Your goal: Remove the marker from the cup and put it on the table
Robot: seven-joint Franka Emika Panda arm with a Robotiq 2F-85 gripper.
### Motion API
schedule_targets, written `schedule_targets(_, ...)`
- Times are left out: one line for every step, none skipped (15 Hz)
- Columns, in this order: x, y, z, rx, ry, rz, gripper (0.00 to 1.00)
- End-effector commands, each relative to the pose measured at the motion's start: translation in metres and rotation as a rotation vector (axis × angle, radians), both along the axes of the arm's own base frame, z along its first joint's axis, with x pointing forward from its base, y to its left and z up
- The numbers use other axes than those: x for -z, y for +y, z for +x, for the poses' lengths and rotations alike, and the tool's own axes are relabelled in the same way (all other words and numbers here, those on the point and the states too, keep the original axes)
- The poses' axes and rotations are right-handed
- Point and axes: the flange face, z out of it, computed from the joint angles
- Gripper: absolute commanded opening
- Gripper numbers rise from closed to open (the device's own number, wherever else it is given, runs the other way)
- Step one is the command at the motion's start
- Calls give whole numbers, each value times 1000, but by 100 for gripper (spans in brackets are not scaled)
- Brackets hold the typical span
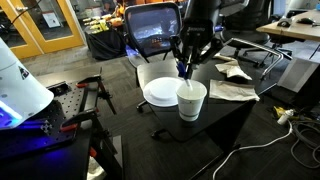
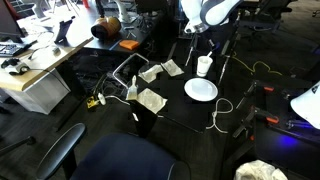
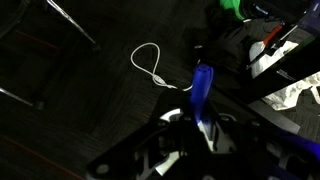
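Nearest your wrist camera, the gripper (image 3: 200, 138) is pinching the marker (image 3: 202, 88). The fingers are pressing on the dark blue stick from both sides, and it is sticking out from between them over a dark background. A thin white cable (image 3: 150, 65) is looping across that background, left of the marker and apart from it.

In an exterior view you are holding the gripper (image 1: 185, 68) directly above the cup (image 1: 192, 102), with the marker (image 1: 184, 71) slanting down from the fingers. Its lower end is reaching into the cup's opening. The cup is standing upright on the table (image 1: 225, 115), with the plate (image 1: 158, 93) lying just beside it on the left. Crumpled papers (image 1: 236, 91) are lying to the right of the cup, apart from it. A dark chair (image 1: 152, 30) is standing beyond the far edge of the table.

In an exterior view the gripper (image 2: 200, 46) is hanging over the cup (image 2: 204, 67), and the plate (image 2: 201, 90) is lying on the near side of it on the table (image 2: 175, 105). The marker is too small to make out there.
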Motion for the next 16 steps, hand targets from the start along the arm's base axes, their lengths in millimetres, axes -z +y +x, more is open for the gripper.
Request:
schedule_targets(-31, 11, -24, -16, -26, -13, 4)
schedule_targets(-37, 14, -27, -17, -41, -9, 4)
schedule_targets(-42, 17, -30, -20, -56, -6, 4)
schedule_targets(-49, 22, -32, -20, -75, -1, 4)
schedule_targets(-57, 27, -34, -25, -102, 6, 4)
schedule_targets(-64, 32, -35, -28, -121, 10, 4)
schedule_targets(-71, 37, -36, -32, -141, 15, 4)
schedule_targets(-78, 43, -35, -31, -160, 24, 4)
schedule_targets(-84, 49, -35, -29, -174, 35, 4)
schedule_targets(-89, 56, -33, -18, -188, 49, 4)
schedule_targets(-94, 62, -32, -16, -197, 66, 4)
schedule_targets(-97, 70, -29, -3, -210, 79, 4)
schedule_targets(-100, 78, -26, 10, -228, 90, 4)
schedule_targets(-101, 86, -24, 29, -248, 103, 4)
schedule_targets(-102, 94, -22, 57, -267, 108, 4)
schedule_targets(-100, 104, -19, 92, -291, 110, 4)
